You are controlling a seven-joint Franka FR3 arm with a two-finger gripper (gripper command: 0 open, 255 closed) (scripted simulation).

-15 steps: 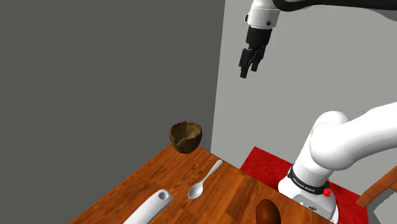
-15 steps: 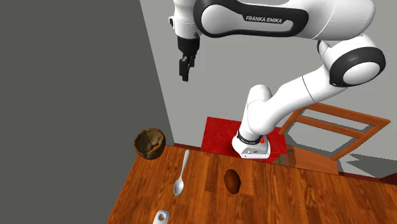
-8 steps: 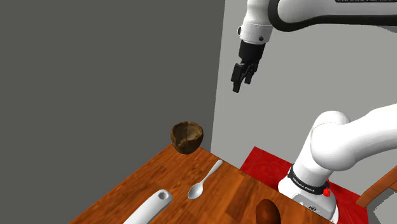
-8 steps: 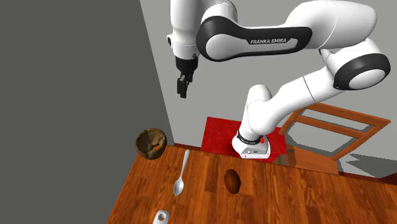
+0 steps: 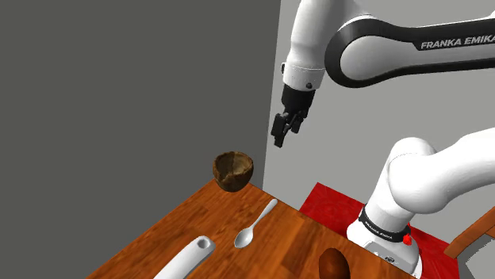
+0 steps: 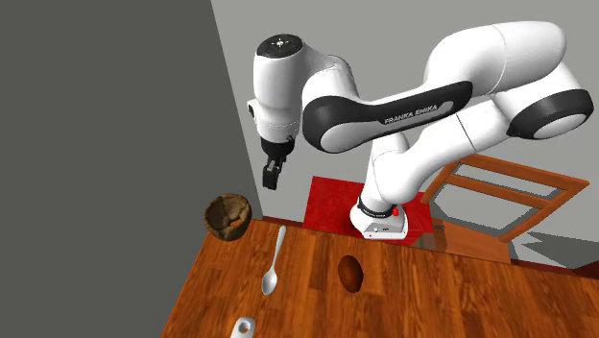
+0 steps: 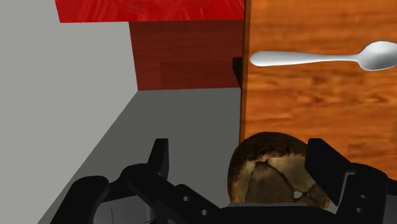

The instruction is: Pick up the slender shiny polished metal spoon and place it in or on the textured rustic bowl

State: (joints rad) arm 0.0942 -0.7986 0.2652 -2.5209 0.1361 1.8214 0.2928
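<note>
Spoon (image 5: 255, 224) ungrasped; fingers (image 5: 279, 141) spread wide and empty, high in the air; in the shoulder view the rough brown bowl (image 5: 232, 170) sits at their 7 o'clock, on the bench's (image 5: 151, 242) edge; the spoon lies flat at the bowl's 5 o'clock, apart.

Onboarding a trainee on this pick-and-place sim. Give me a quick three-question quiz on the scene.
1. True or false: the spoon lies inside the bowl.
2. The jaws are: A) shut on the spoon; B) open in the air, holding nothing; C) pressed into the bowl.
3. Which end of the spoon lies nearer the bowl, handle or scoop?
Key: 1 false; 2 B; 3 handle.
</note>
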